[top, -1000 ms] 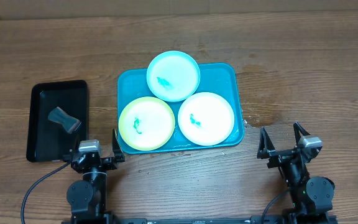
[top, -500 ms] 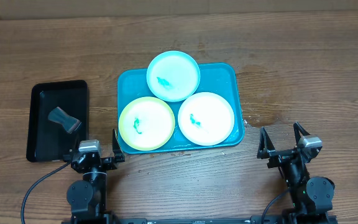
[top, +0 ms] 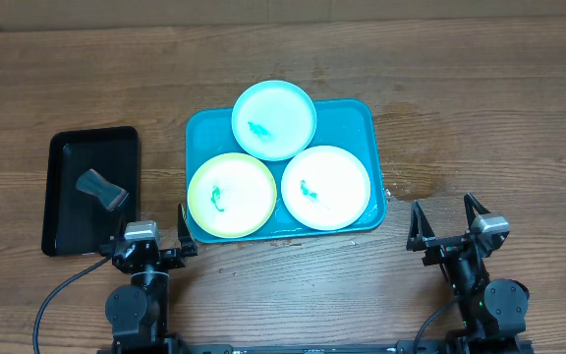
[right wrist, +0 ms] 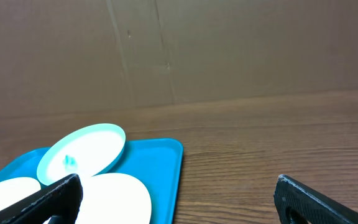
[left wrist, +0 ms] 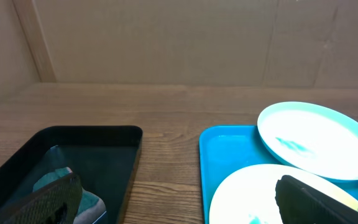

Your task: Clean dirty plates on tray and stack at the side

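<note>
The turquoise tray (top: 354,123) lies mid-table with three plates on it, each with a small teal smear. The light blue plate (top: 274,119) sits at the back, overlapping the yellow-green plate (top: 231,195) at front left and the white plate (top: 325,187) at front right. My left gripper (top: 155,236) is open and empty at the near edge, just left of the tray. My right gripper (top: 448,218) is open and empty, right of the tray. The left wrist view shows the tray (left wrist: 219,162) and the light blue plate (left wrist: 309,140); the right wrist view shows the tray (right wrist: 166,168).
A smaller black tray (top: 67,155) at the left holds a grey and teal sponge (top: 101,189); it also shows in the left wrist view (left wrist: 114,158). A damp patch marks the wood right of the turquoise tray. A brown wall stands behind the table.
</note>
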{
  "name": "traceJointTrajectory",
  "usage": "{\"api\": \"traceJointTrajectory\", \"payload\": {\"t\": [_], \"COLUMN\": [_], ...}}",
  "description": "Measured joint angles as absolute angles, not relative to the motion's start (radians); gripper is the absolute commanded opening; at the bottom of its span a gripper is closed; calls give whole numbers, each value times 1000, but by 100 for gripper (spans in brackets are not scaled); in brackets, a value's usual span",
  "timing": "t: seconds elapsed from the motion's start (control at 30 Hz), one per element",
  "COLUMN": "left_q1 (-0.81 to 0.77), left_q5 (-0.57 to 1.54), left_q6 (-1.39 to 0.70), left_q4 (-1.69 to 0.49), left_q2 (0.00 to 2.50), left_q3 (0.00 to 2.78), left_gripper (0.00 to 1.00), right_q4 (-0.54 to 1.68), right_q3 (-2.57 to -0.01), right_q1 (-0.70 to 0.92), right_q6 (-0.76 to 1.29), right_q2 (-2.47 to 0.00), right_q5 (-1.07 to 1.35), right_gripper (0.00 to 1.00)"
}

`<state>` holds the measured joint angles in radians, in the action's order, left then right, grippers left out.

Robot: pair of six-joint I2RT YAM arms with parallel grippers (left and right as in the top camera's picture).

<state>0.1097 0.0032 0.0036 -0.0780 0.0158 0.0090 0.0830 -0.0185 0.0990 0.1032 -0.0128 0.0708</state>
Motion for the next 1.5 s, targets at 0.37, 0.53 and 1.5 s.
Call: {"api": "traceJointTrajectory", "payload": {"t": [0.37, 0.53, 1.5], "left_q1": [110, 110, 108], "left_q5": [3, 8, 134], "left_q6": [4, 2, -23], "left_q4": [-78, -28, -128], "left_q2": [16, 16, 350], "left_q3": [9, 9, 624], "left_gripper": [100, 100, 100], "right_q4": [83, 83, 82], "right_q3": [-19, -19, -19], "right_q1": [99, 99, 99], "right_q6": [103, 103, 104], "right_q2": [-13, -13, -13], "right_q5": [71, 71, 71], "right_gripper": [100, 100, 100]}}
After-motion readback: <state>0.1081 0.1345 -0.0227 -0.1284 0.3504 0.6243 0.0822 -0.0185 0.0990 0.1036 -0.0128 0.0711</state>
